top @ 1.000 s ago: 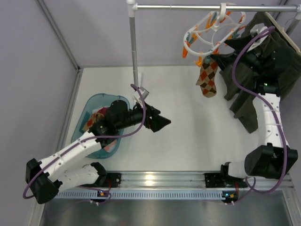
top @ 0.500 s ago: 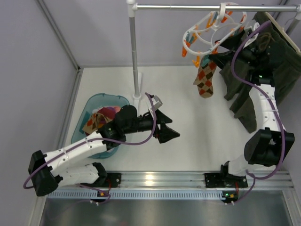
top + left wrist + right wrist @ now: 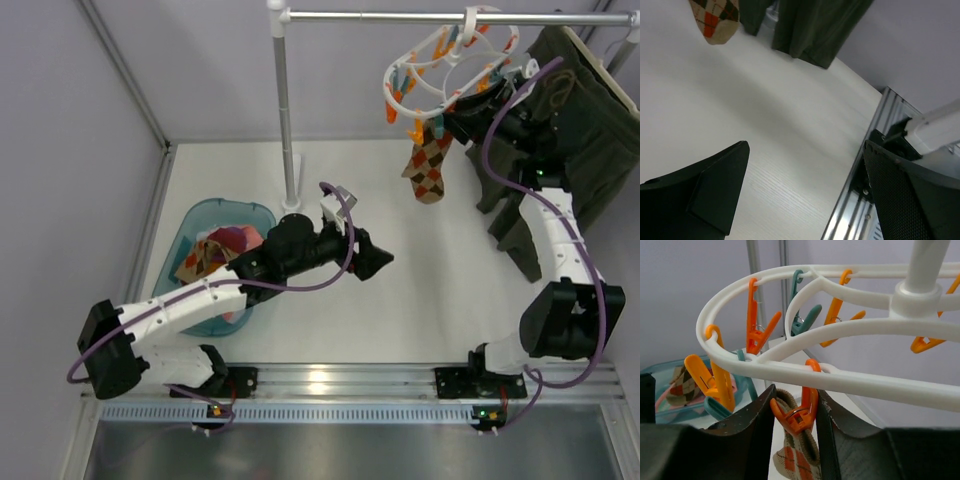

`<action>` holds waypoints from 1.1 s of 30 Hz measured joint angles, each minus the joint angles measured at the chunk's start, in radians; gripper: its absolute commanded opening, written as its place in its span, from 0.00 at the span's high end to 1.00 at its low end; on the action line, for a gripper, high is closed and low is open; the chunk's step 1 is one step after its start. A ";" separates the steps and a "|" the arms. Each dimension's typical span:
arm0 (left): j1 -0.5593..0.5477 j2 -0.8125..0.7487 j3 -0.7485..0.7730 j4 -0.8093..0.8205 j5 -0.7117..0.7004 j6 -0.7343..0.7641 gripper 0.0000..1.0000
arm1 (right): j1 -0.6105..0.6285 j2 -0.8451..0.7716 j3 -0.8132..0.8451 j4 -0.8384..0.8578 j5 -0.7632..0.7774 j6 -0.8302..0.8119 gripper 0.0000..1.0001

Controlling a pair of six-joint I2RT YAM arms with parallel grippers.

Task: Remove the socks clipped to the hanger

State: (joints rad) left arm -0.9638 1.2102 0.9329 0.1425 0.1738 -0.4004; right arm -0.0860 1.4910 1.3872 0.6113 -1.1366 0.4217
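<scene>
The white hanger (image 3: 447,62) hangs from the rail at the back right, with orange and teal clothespins around its ring (image 3: 840,379). One orange-brown argyle sock (image 3: 427,166) dangles from an orange clothespin (image 3: 799,412). My right gripper (image 3: 452,112) is up under the ring, and in the right wrist view its gripper (image 3: 795,396) presses that clothespin from both sides, the sock (image 3: 799,460) hanging below. My left gripper (image 3: 384,258) hovers open and holding nothing over mid-table; the left wrist view shows that gripper (image 3: 805,150) with the sock's toe (image 3: 715,19) far off.
A teal basket (image 3: 196,222) at the left holds several socks (image 3: 215,250). A large dark olive garment (image 3: 580,130) hangs at the right, behind my right arm. A metal pole (image 3: 285,110) stands at the back. An aluminium rail (image 3: 330,380) runs along the near edge.
My right gripper's jaws have closed in onto the orange clothespin, and the hanger and sock have swung slightly left. My left arm has moved right, away from the basket.
</scene>
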 measured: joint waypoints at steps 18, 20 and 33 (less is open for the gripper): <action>-0.043 0.589 0.515 0.095 -0.536 0.166 0.02 | 0.155 -0.204 -0.059 -0.327 0.381 -0.222 0.63; -0.040 0.632 0.544 0.112 -0.547 0.196 0.01 | 0.166 -0.223 -0.072 -0.337 0.407 -0.220 0.64; 0.037 0.809 0.696 0.287 -0.378 0.234 0.83 | 0.212 -0.290 -0.124 -0.354 0.485 -0.149 0.64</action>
State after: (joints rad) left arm -0.9272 2.0197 1.6287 0.4297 -0.2039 -0.1665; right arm 0.1261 1.2015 1.2629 0.2573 -0.6514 0.2726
